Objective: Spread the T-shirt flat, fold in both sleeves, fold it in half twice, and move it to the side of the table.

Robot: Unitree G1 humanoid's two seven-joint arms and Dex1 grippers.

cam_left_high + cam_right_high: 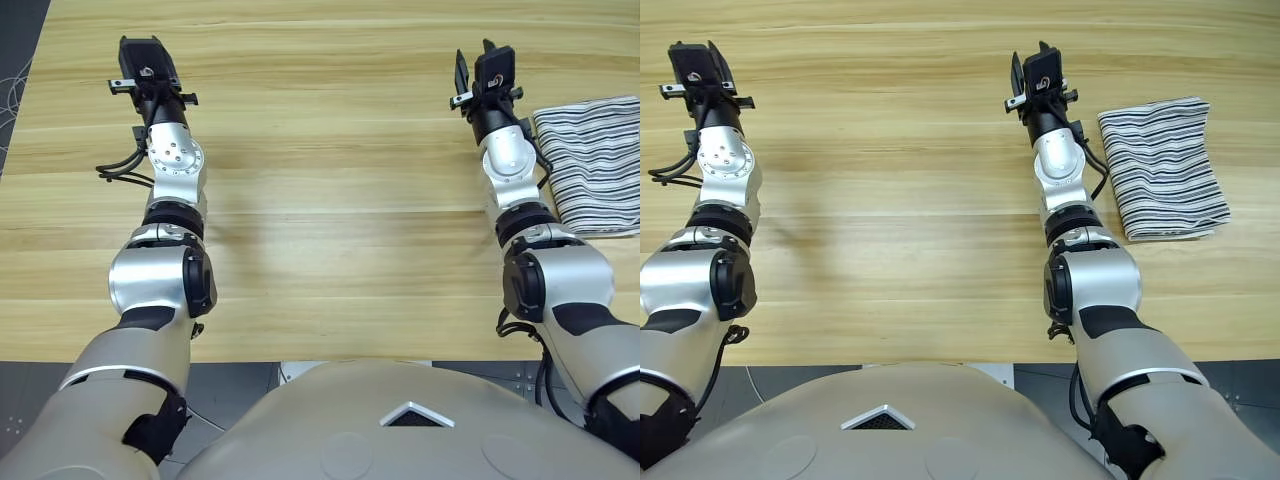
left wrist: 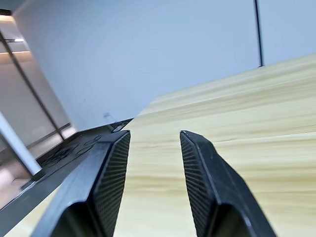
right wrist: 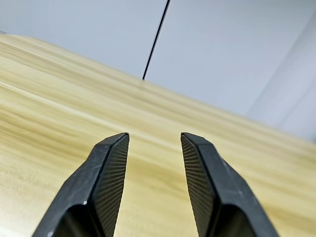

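**A:** What is shown in the left eye view?

**B:** The T-shirt (image 1: pixel 595 165), striped and folded into a compact rectangle, is laid on the right part of the tabletop (image 1: pixel 330 150), well back from its near edge. The right hand (image 1: pixel 482 62) is held near the cloth but apart from it. The left hand (image 1: pixel 146 48) is held close to the tabletop's left edge.

**A:** And in the right eye view?

**B:** The same layout is shown, and more wood is seen beyond the T-shirt's right side.

**A:** The left wrist view?

**B:** The left hand's fingers (image 2: pixel 111 168) are seen parted, with nothing gripped. The tabletop's edge and a pale wall (image 2: pixel 148 49) are seen beyond them.

**A:** The right wrist view?

**B:** The right hand's fingers (image 3: pixel 207 177) are likewise spread and empty, with wood seen between them.
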